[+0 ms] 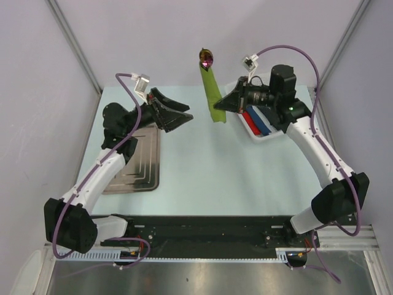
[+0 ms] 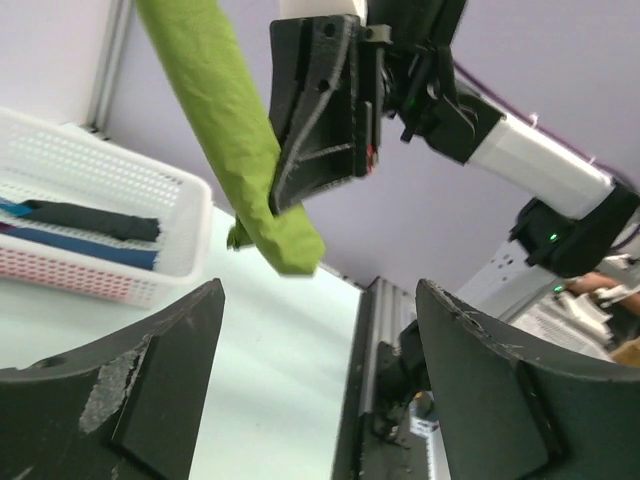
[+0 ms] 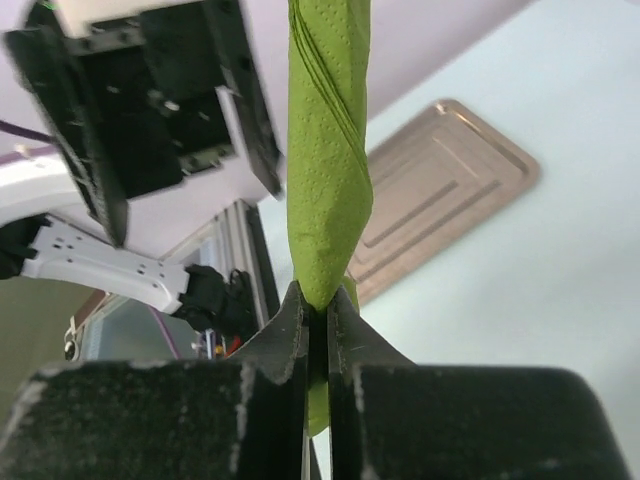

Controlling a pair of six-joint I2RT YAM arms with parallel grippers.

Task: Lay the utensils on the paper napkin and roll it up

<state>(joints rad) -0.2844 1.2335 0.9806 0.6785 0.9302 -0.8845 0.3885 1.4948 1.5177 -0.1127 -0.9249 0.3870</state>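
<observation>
Nearest me on the worktop (image 1: 202,172), the metal tray (image 1: 138,166) lies at centre left, partly under my left arm. Just past it my left claw (image 1: 184,115) hangs spread wide, gripping nothing, apart from the roll. At upper right the white basket (image 2: 120,165) holds red, blue and dark pieces, half covered by my right arm. My right claw (image 3: 317,305) is pinched tight near the lower end of the rolled green napkin (image 1: 212,92), held off the worktop at top centre. A shiny tip (image 1: 207,58) pokes from its far end. Whatever else is wrapped inside I cannot make out.
</observation>
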